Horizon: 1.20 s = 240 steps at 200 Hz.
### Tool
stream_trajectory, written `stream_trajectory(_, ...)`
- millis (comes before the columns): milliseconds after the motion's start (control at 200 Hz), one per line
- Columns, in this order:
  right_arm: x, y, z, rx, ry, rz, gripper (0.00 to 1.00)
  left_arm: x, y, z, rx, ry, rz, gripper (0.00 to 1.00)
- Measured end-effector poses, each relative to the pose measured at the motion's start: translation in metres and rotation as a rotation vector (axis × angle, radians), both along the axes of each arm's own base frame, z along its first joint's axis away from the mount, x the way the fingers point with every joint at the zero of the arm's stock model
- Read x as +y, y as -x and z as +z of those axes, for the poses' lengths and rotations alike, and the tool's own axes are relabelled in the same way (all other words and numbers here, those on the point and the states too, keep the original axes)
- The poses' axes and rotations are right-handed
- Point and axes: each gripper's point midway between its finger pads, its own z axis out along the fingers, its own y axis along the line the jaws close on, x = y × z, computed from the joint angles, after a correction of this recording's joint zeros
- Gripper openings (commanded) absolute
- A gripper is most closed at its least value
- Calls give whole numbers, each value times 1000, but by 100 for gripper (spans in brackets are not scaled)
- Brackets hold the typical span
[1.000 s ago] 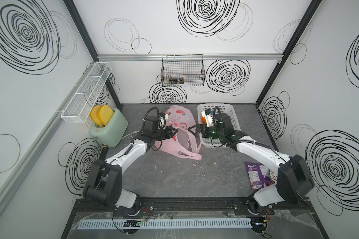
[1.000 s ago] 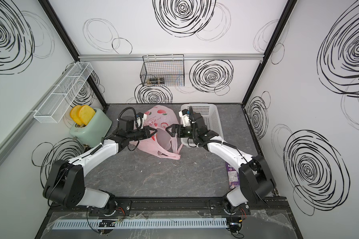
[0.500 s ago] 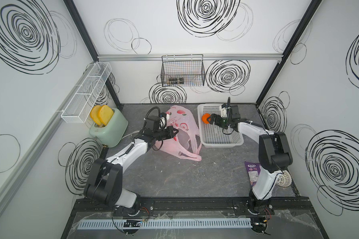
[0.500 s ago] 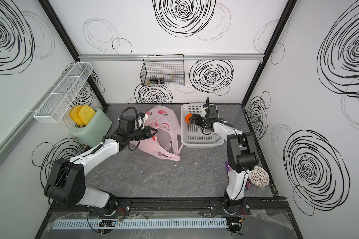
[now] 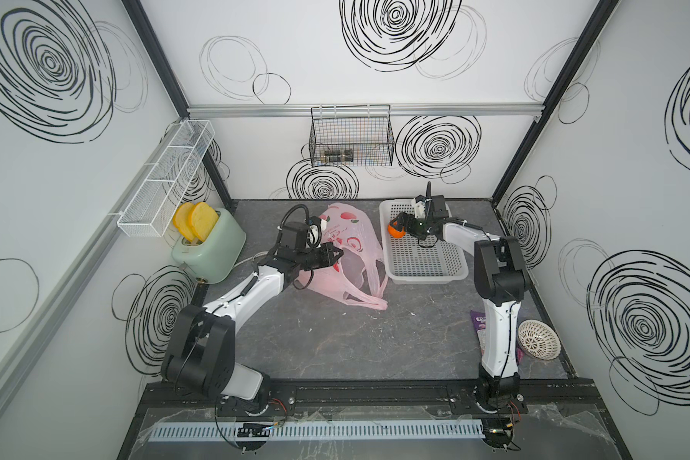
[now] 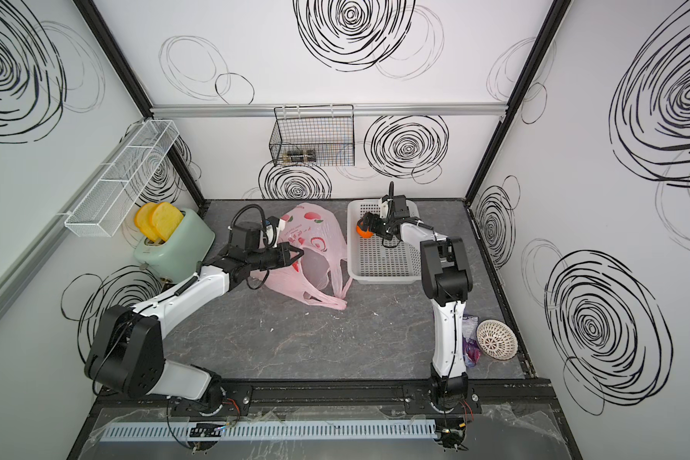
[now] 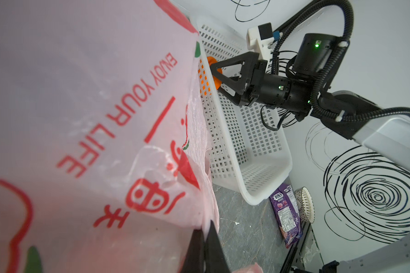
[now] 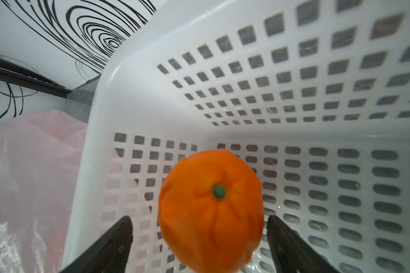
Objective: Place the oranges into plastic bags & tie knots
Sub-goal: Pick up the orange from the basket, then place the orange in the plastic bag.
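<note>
Right gripper (image 8: 199,219), jaws spread either side of an orange (image 8: 211,205) but not clamped on it, reaches into a corner of the white basket (image 8: 100,113). Just beside the basket lies the pink bag (image 5: 351,243) — its film pinched by the left gripper (image 7: 205,236), jaws together.
</note>
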Motion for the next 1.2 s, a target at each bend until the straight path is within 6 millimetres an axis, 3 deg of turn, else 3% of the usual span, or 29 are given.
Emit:
stream_trajectory(110, 1, 1, -5, 16, -6, 2, 62, 1, -1, 0, -3, -5, 3, 0)
stream_trajectory(225, -4, 3, -3, 18, -13, -7, 55, 1, -1, -1, -6, -9, 4, 0)
stream_trajectory(320, -16, 20, 2, 33, -9, -24, 51, 1, -1, -1, -6, -13, 6, 0)
stream_trajectory(425, -30, 44, 30, 9, -10, -40, 51, 2, -1, -1, -7, -15, 7, 0)
stream_trajectory(515, -39, 66, 69, -56, -22, -48, 50, 2, -1, -1, -8, -16, 8, 0)
stream_trajectory(620, -36, 101, 106, -131, -54, -25, 51, 1, -1, -1, -9, -16, 7, 0)
stream_trajectory(735, -7, 151, 120, -161, -105, 56, 51, 1, -1, 0, -10, -16, 7, 0)
stream_trajectory(845, 41, 196, 113, -137, -141, 177, 52, 2, 0, 1, -12, -16, 6, 0)
stream_trajectory(940, 80, 223, 106, -108, -164, 272, 52, 2, 1, 4, -15, -15, 7, 0)
stream_trajectory(1056, 117, 232, 102, -94, -171, 332, 52, 2, 3, 10, -29, -10, 5, 0)
stream_trajectory(1201, 164, 211, 94, -92, -157, 346, 54, 2, 4, 15, -39, -5, 3, 0)
